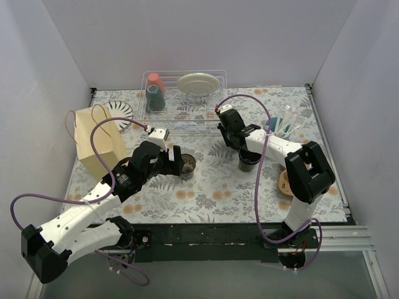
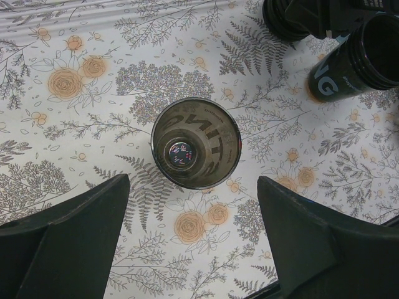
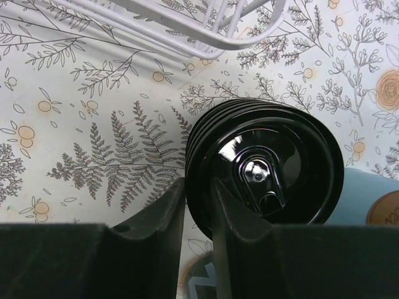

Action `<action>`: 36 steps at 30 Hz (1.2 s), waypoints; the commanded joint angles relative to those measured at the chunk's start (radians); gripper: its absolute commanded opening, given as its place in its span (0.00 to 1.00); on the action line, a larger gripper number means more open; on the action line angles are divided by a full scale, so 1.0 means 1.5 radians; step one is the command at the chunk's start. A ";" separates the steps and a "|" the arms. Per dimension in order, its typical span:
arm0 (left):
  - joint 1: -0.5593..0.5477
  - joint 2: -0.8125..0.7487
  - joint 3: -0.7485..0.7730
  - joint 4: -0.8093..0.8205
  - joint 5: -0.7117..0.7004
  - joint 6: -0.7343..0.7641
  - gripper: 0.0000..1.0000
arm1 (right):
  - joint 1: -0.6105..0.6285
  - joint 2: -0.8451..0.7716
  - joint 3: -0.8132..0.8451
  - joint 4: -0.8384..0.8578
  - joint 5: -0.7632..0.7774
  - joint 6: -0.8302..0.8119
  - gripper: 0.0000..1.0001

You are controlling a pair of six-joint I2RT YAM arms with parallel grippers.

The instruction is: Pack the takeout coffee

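Now | left gripper [image 2: 193, 179]: cup [image 2: 196, 134] at fingertips | right gripper [image 3: 198, 185]: pinching lid [image 3: 268, 156] rim

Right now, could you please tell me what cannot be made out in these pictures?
- Inside of the brown paper bag: top view, its own walls hide it.
- Whether the right tool grips the ringed black lid: right wrist view, its fingers cover the rim.
- Lettering on the black disposable cup: left wrist view, partly turned away and cut off by the edge.
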 commanded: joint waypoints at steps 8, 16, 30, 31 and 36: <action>0.001 -0.004 0.000 0.009 -0.010 0.012 0.83 | -0.005 -0.029 0.036 -0.007 0.001 0.009 0.26; 0.001 0.013 -0.001 0.009 -0.013 0.008 0.82 | -0.005 -0.051 0.045 -0.023 -0.005 0.001 0.19; 0.001 -0.001 0.043 0.001 0.044 -0.010 0.79 | -0.005 -0.212 0.053 -0.071 -0.207 0.014 0.17; 0.001 -0.010 0.052 0.002 0.064 -0.010 0.79 | -0.005 -0.235 0.044 -0.059 -0.247 0.017 0.17; 0.001 -0.035 0.108 -0.042 0.056 -0.085 0.77 | -0.009 -0.361 -0.030 0.034 -0.608 0.057 0.16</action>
